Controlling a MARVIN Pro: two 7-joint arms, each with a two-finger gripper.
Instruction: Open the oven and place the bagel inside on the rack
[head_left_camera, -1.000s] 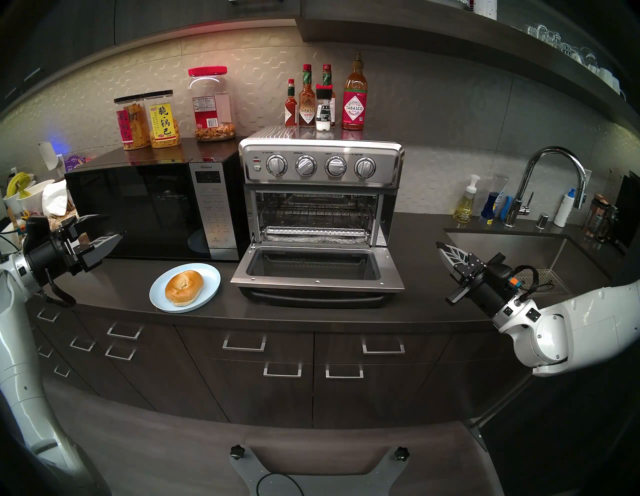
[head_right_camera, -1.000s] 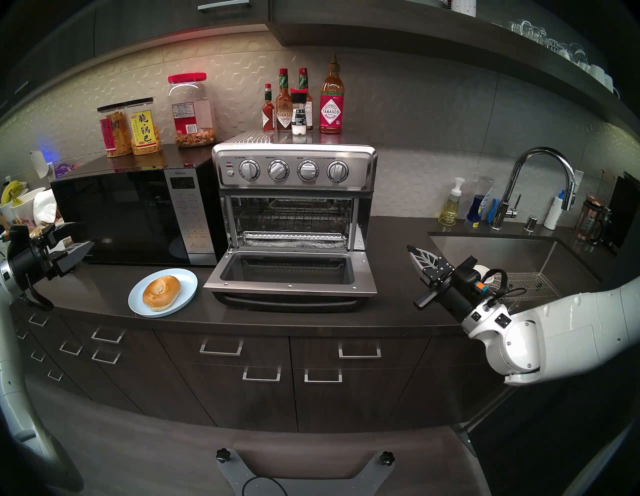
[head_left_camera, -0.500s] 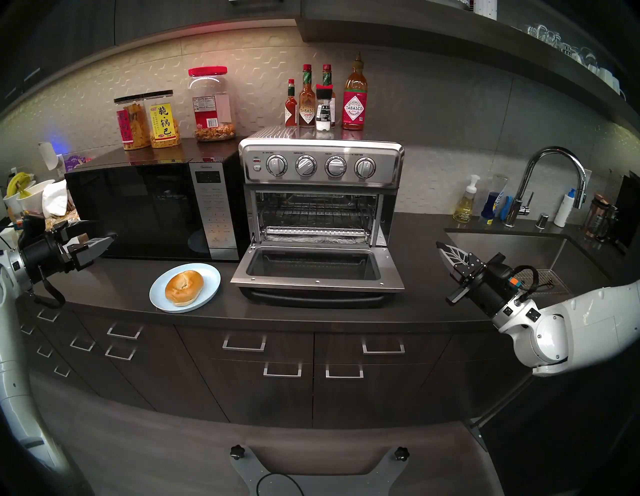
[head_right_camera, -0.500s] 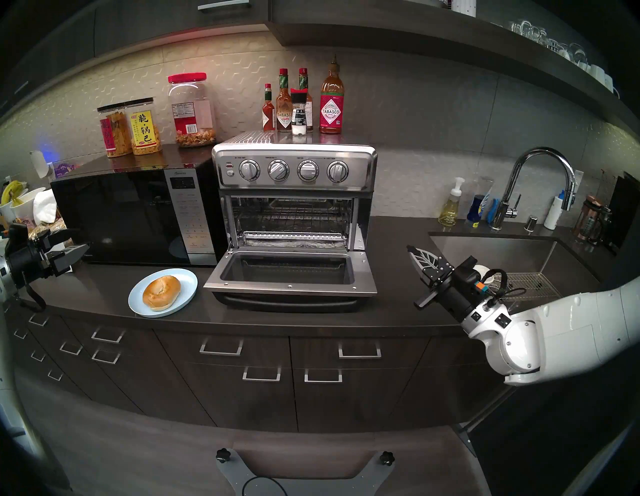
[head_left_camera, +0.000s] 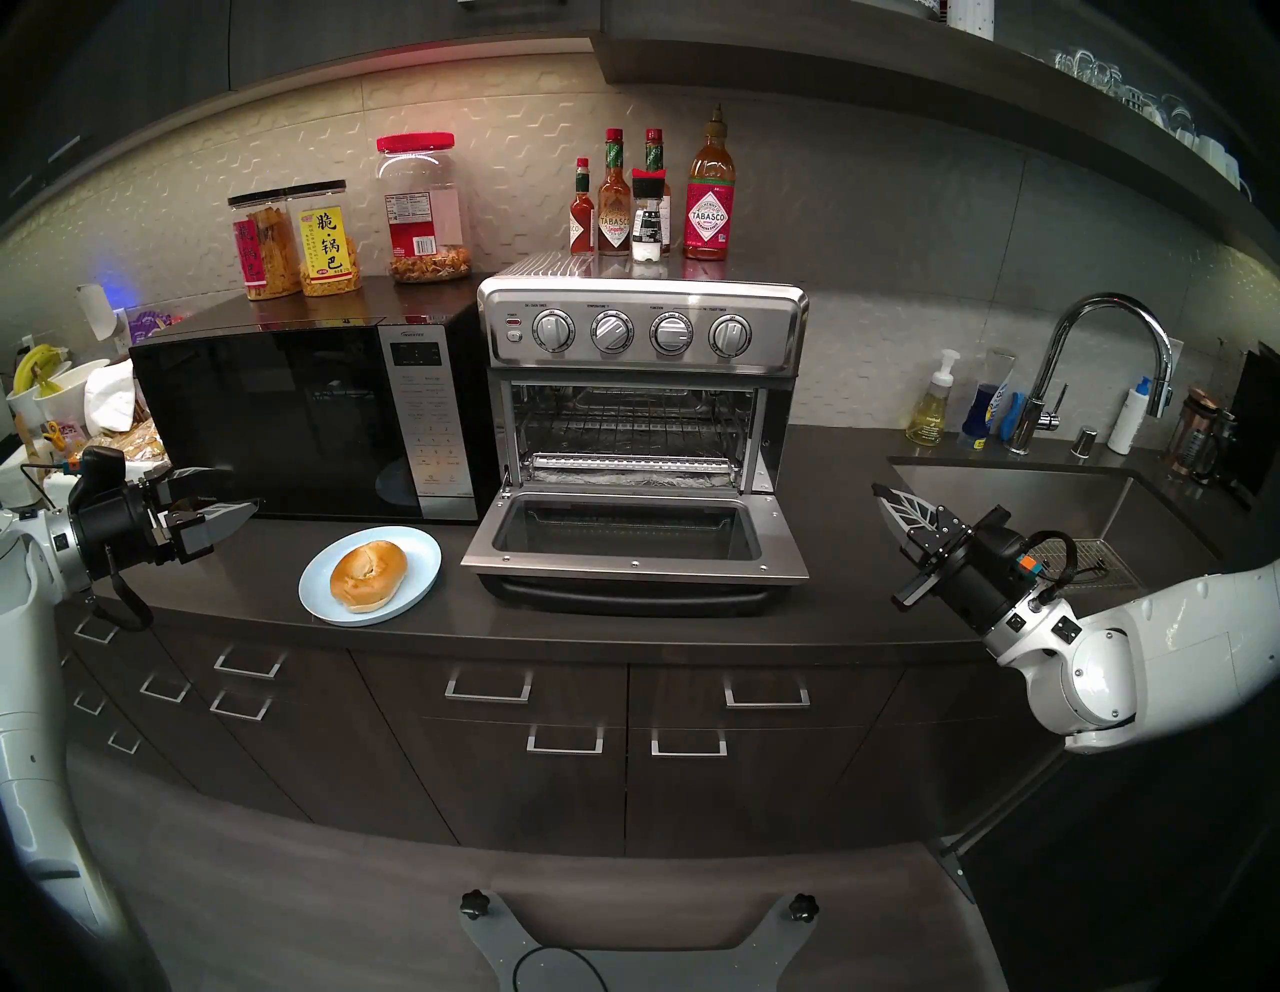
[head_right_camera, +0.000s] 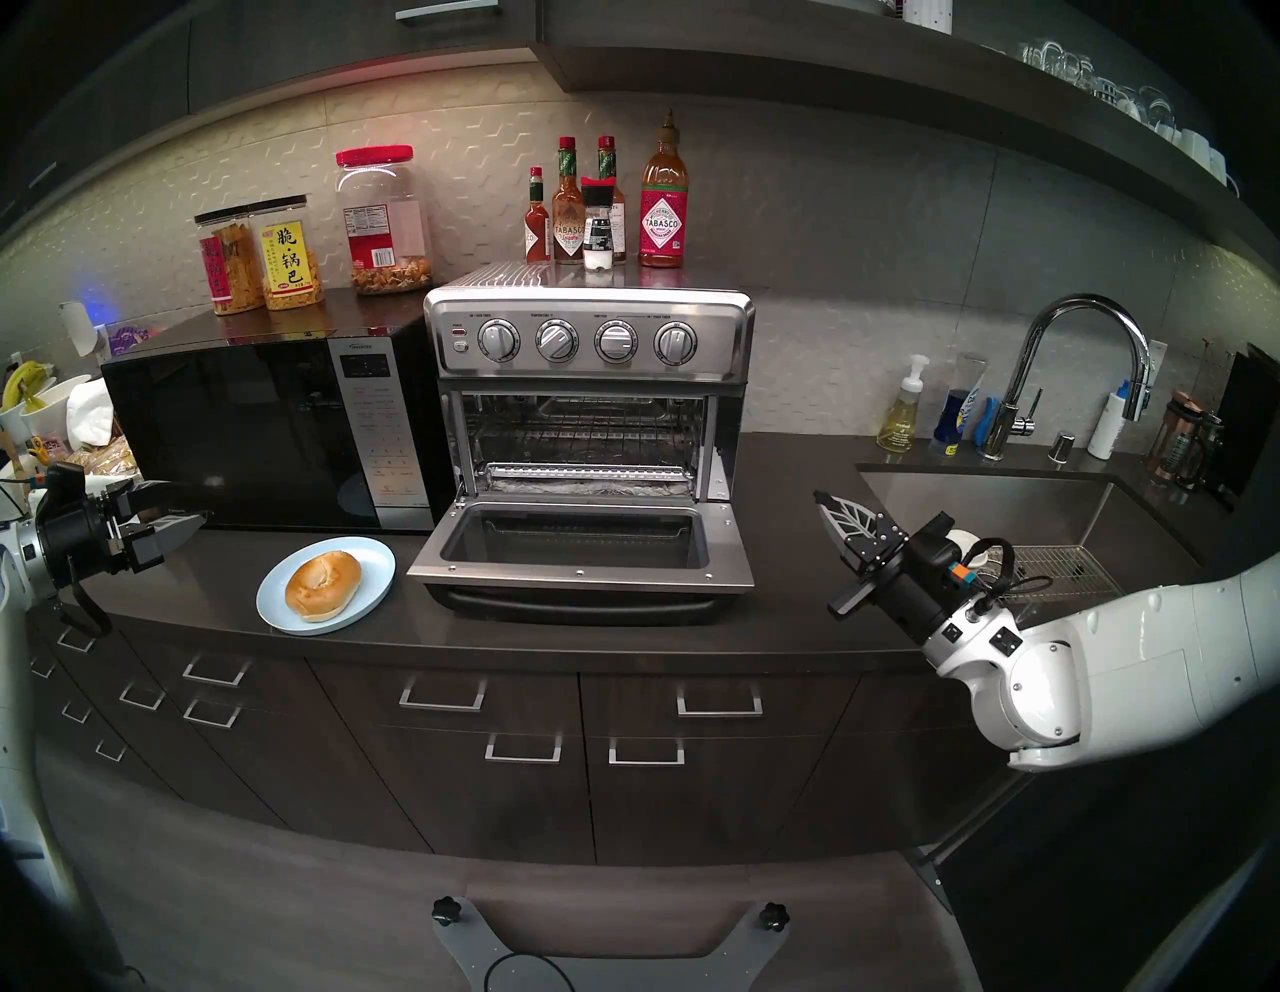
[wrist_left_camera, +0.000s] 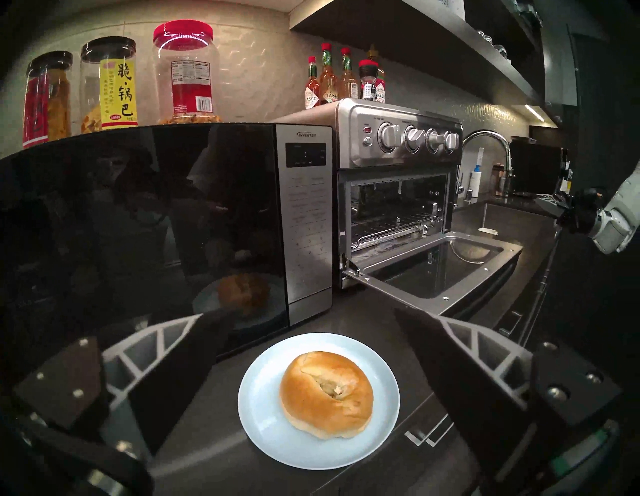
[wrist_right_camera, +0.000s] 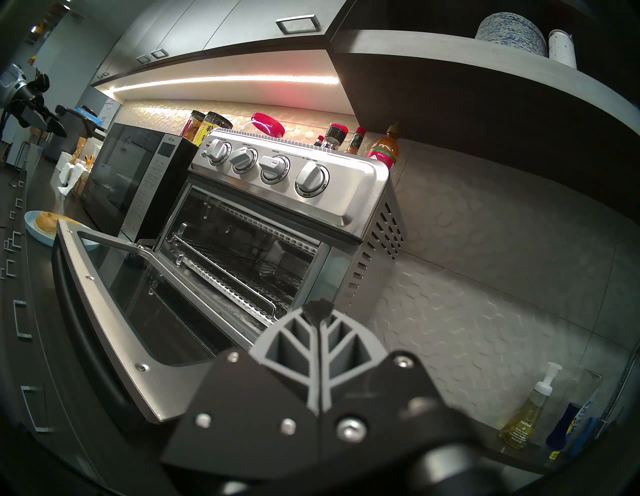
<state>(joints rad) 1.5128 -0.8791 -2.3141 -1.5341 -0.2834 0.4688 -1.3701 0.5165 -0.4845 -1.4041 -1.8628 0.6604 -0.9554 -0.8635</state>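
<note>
bagel (head_left_camera: 368, 576) on plate (head_left_camera: 415, 548), dark kitchen counter (head_left_camera: 845, 554); left pincer (head_left_camera: 232, 495) apart, right pincer (head_left_camera: 881, 493) together.

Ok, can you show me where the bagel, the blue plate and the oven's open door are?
bagel (wrist_left_camera: 326, 395): left wrist view, on its golden top crust.
blue plate (wrist_left_camera: 263, 415): left wrist view, on its bare left side.
oven door (head_left_camera: 634, 568): head view, on its steel front frame.
</note>
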